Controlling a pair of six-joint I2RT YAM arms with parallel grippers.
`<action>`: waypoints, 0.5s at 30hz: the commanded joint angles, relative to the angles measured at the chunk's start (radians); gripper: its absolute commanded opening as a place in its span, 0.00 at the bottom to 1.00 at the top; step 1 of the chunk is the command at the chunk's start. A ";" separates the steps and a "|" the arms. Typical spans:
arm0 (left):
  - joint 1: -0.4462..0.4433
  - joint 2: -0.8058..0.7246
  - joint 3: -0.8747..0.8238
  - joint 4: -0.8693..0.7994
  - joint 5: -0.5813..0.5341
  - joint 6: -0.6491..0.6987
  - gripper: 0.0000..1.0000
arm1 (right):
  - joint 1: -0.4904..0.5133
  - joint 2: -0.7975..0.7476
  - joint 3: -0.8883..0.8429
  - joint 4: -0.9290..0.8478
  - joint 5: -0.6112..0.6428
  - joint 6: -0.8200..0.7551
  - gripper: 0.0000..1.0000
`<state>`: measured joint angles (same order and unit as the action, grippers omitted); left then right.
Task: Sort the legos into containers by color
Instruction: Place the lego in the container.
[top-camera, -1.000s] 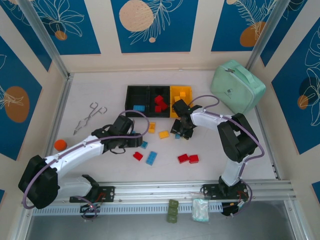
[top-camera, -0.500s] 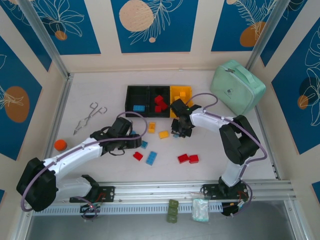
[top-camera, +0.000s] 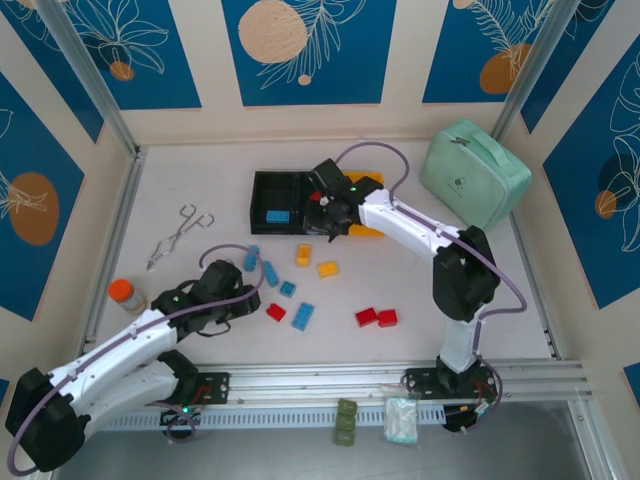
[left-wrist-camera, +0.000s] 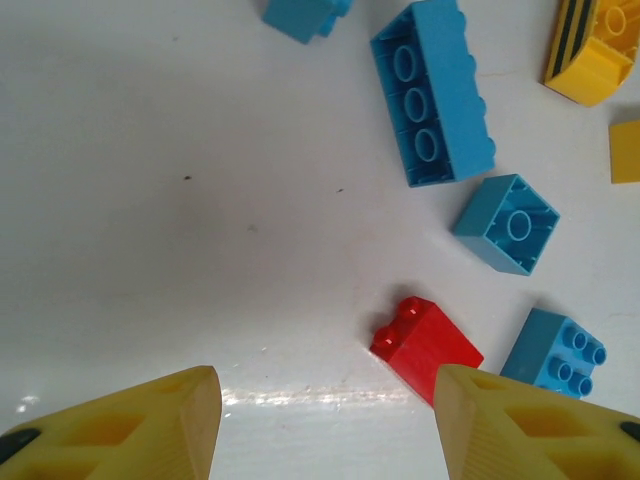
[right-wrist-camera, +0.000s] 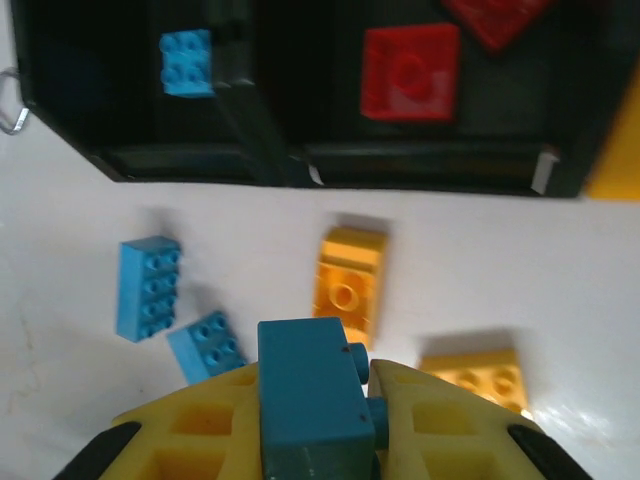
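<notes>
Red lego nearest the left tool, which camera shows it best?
Left wrist view: the red lego lies close and sharp, studs visible, ahead of the open left tool. The top external view shows it as a small red block.

The top external camera sits high above and behind the arm bases, looking down over the whole surface (top-camera: 420, 290). The left wrist camera points down at a slant, very near the surface, past the left pincer's fingertips (left-wrist-camera: 120, 430). The right wrist camera looks down from higher toward the containers (right-wrist-camera: 300, 165). All three share the loose light-blue bricks (top-camera: 270, 272) (left-wrist-camera: 432, 95) (right-wrist-camera: 148, 288).
</notes>
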<state>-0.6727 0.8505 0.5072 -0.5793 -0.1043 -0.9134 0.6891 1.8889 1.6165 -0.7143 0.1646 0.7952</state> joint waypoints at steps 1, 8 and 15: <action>-0.001 -0.038 -0.029 -0.062 -0.020 -0.059 0.58 | 0.019 0.091 0.113 -0.061 -0.048 -0.049 0.20; -0.001 -0.067 -0.051 -0.058 -0.002 -0.079 0.58 | 0.045 0.306 0.411 -0.130 -0.098 -0.081 0.21; -0.001 -0.086 -0.057 -0.067 0.002 -0.083 0.58 | 0.047 0.518 0.710 -0.217 -0.147 -0.073 0.24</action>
<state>-0.6727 0.7788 0.4614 -0.6189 -0.1059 -0.9741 0.7334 2.3444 2.2368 -0.8551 0.0700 0.7322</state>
